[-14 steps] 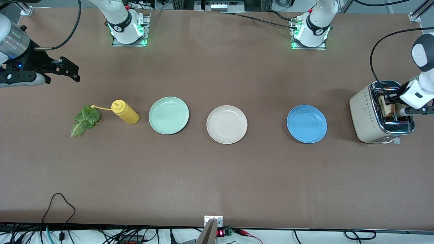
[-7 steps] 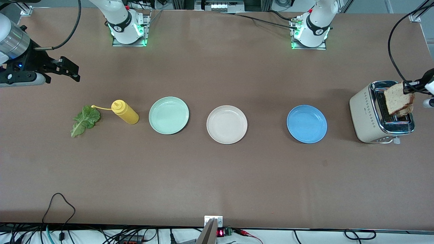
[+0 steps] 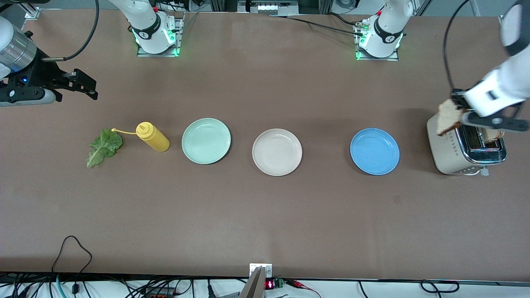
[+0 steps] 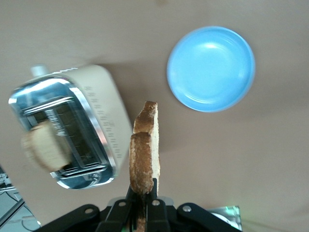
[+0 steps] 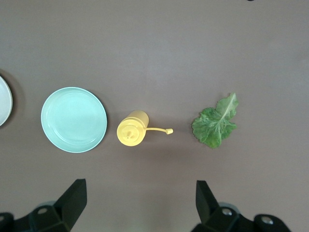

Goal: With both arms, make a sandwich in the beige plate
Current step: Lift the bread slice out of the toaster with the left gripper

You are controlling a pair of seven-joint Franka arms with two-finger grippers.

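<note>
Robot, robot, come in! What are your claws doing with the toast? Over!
Left claw shut on bread slice, up over the toaster. Right claw open, waiting above the lettuce end. Beige plate bare, second slice in the toaster. Nothing in the way.

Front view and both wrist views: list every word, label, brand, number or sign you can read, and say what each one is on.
No text can be read anywhere.
Small red display at the table edge nearest the camera: lit, digits too small to read.
Round marks on the arm bases: too small to read.
Toaster, plates, yellow bottle: no text seen.
</note>
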